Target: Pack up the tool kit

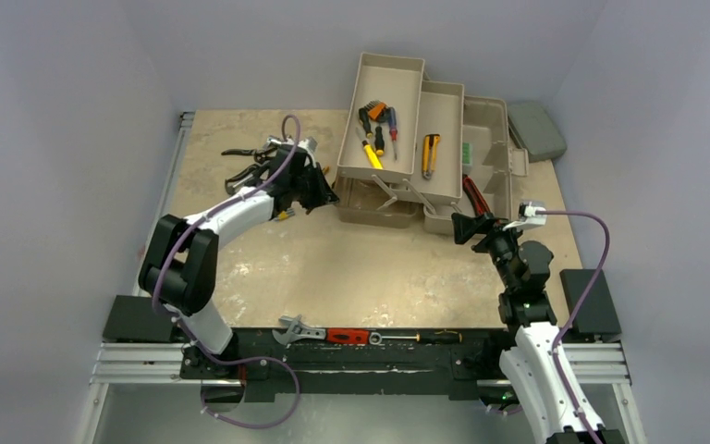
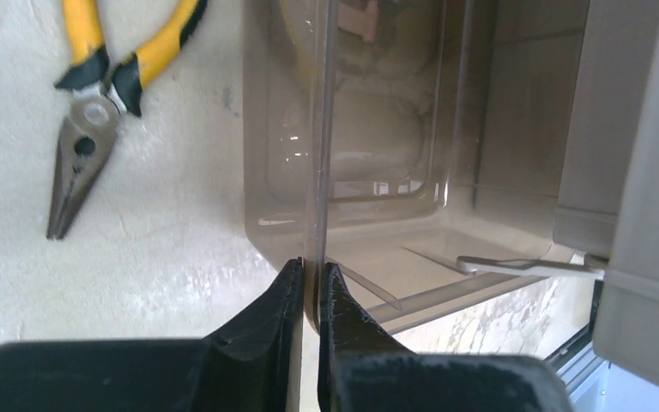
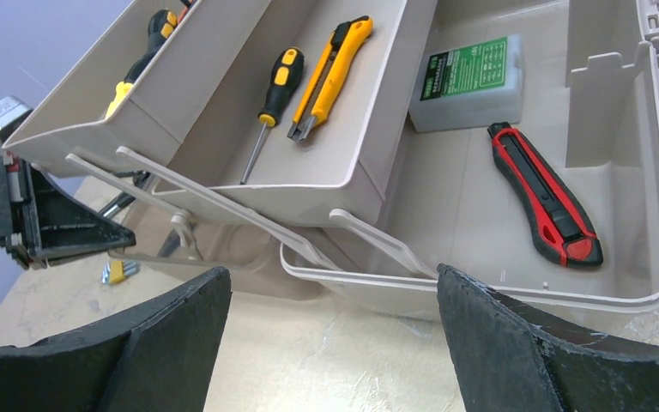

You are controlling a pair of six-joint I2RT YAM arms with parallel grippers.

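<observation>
Currently the left gripper (image 2: 309,273) is pinching the thin upright edge of the smoky lid (image 2: 377,172), pads pressed together on the wall with only the plastic between them; the lid is sitting at the left front of the toolbox (image 1: 492,125), its near corner low over the table (image 1: 351,277). Yellow-handled pliers (image 2: 94,103) are lying flat to the left of the lid, apart from it, jaws pointing toward the camera; a bare strip of tabletop is showing between them and the lid wall. Dark pliers (image 1: 245,166) are lying further left, near the table's left edge.

Meanwhile the right gripper (image 3: 333,283) is hanging with its fingers (image 3: 515,343) spread wide and holding nothing, just in front of the near rim of the toolbox base. The toolbox is standing open toward the back of the table, right of centre; the upper tray (image 1: 397,79) and lower tray (image 1: 446,106) are folding out to the left on plastic arms. A red utility knife (image 3: 545,193) and a green-labelled box (image 3: 468,81) are lying in the base; a yellow utility knife (image 3: 330,77) and a screwdriver (image 3: 270,103) are lying in the lower tray; more screwdrivers (image 1: 376,125) are resting in the upper tray.

Open tabletop is stretching between the two arms, from the toolbox front down to the front rail (image 1: 425,356), where a wrench (image 1: 298,328) is lying.
</observation>
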